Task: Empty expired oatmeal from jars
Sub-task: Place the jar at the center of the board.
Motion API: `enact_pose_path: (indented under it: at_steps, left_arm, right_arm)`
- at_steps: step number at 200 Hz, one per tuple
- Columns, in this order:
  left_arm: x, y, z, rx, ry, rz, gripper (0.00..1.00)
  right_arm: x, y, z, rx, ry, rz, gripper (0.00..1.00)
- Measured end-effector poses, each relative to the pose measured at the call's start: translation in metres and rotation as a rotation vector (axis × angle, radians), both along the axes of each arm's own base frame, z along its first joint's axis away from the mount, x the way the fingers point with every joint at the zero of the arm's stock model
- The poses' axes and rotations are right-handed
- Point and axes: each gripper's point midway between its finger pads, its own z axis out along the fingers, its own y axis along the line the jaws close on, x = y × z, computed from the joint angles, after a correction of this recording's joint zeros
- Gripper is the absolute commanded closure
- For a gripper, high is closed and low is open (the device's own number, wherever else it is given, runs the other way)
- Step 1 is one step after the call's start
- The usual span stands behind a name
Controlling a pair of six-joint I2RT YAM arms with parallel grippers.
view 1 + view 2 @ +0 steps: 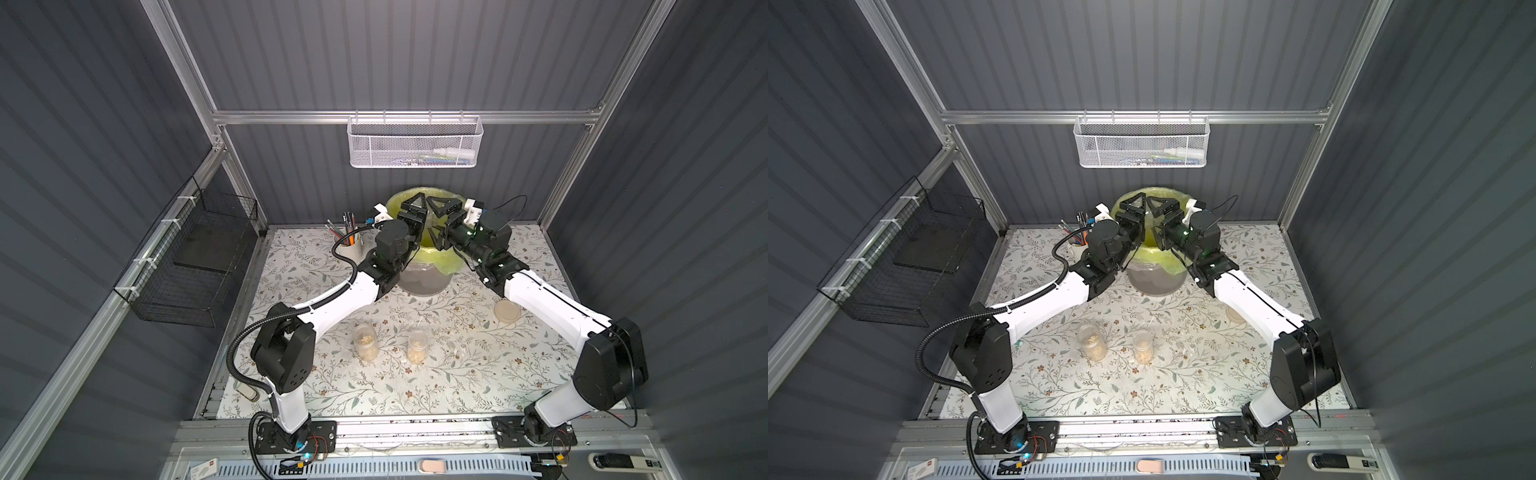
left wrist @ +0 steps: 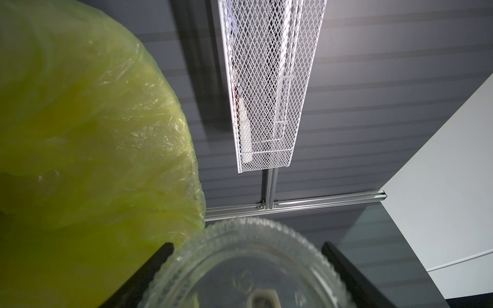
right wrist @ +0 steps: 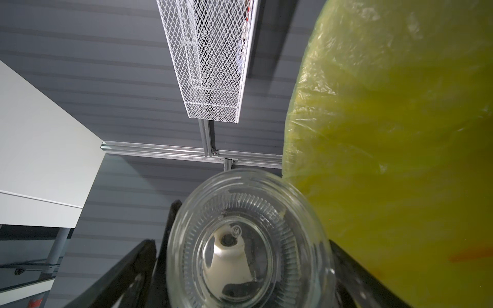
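The squat clear jar [image 2: 248, 234] hangs sideways over the yellow-green bag [image 1: 432, 253] of the grey bin [image 1: 424, 284], and no oatmeal shows in it. My left gripper [image 2: 246, 248] is shut on its ribbed base. Facing it, my right gripper [image 3: 241, 245] stands open around the same jar [image 3: 250, 210]: one finger lies against the glass and the other stands a little off. In both top views the two grippers [image 1: 419, 218] [image 1: 436, 220] meet nose to nose above the bin. Two narrower jars [image 1: 365, 340] [image 1: 417, 347] stand upright on the cloth, with oatmeal [image 1: 1094, 351] [image 1: 1144, 355] inside.
The beige disc lid [image 1: 507, 311] lies flat beside my right forearm. A white mug of pencils [image 1: 349, 245] stands left of the bin. A white mesh basket [image 1: 415, 141] hangs on the back wall, and a black wire basket [image 1: 187, 266] on the left wall.
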Motion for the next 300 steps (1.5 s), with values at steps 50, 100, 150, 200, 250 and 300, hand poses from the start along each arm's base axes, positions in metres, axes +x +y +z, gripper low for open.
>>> enact_pose_path:
  at_steps: [50,100,150,200,250,300]
  left_arm:
    - [-0.003,-0.001,0.008,-0.027,-0.021,0.007,0.68]
    - [-0.004,-0.002,0.011,-0.043,-0.028,0.004,0.68]
    - [-0.005,0.000,0.011,-0.060,-0.032,0.017,0.68]
    - [-0.003,0.004,0.007,-0.078,-0.025,0.040,0.68]
    - [-0.003,0.005,0.009,-0.087,-0.029,0.040,0.68]
    - [-0.003,0.005,0.010,-0.090,-0.031,0.042,0.62]
  right_arm:
    - [0.006,0.002,0.007,0.037,-0.022,-0.019,0.05]
    - [0.008,0.005,0.011,0.043,-0.027,-0.018,0.06]
    - [0.010,0.005,0.009,0.053,-0.017,-0.030,0.12]
    - [0.015,0.012,0.006,0.055,-0.008,-0.028,0.13]
    - [0.015,0.012,0.009,0.057,-0.012,-0.033,0.12]
    - [0.018,0.013,0.009,0.050,-0.015,-0.035,0.18]
